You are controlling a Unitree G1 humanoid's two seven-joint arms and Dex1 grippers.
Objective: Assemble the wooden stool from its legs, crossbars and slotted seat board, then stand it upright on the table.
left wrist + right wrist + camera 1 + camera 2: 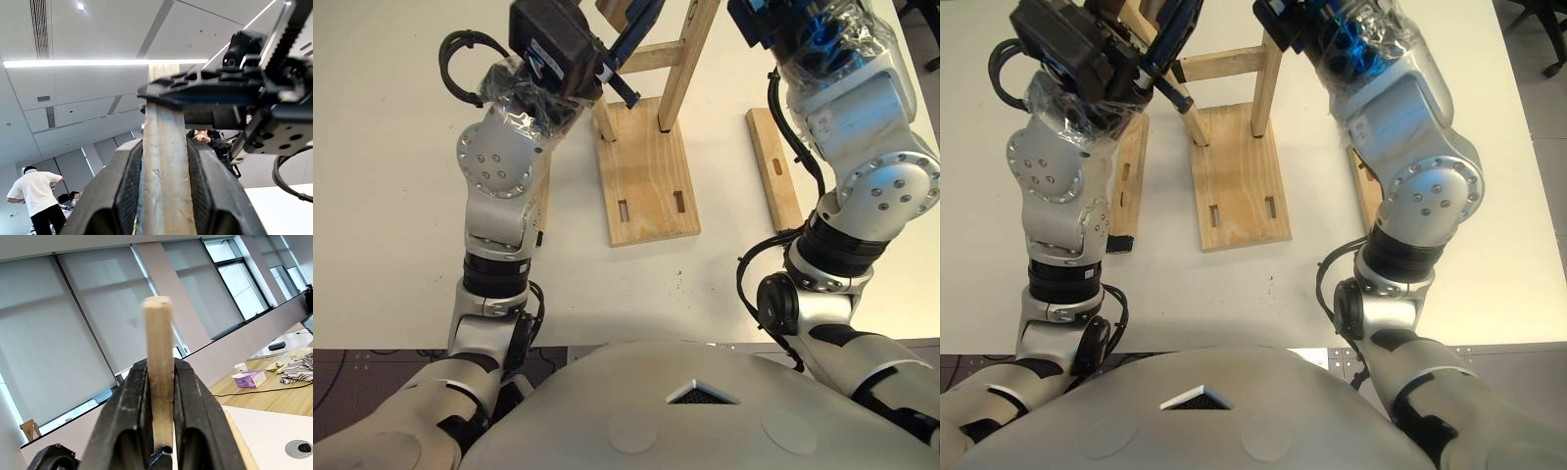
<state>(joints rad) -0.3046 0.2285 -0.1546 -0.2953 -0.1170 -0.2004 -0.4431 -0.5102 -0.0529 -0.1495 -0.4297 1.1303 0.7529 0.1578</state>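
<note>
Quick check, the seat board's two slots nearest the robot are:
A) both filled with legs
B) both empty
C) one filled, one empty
B: both near slots in the seat board are open holes, and the two legs stand at its far end.

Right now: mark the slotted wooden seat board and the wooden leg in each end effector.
flat pale slotted wooden seat board (641, 176), left eye view, bare centre.
left-held wooden leg (164, 171), left wrist view, clamped section.
right-held wooden leg (158, 333), right wrist view, exposed top.
</note>
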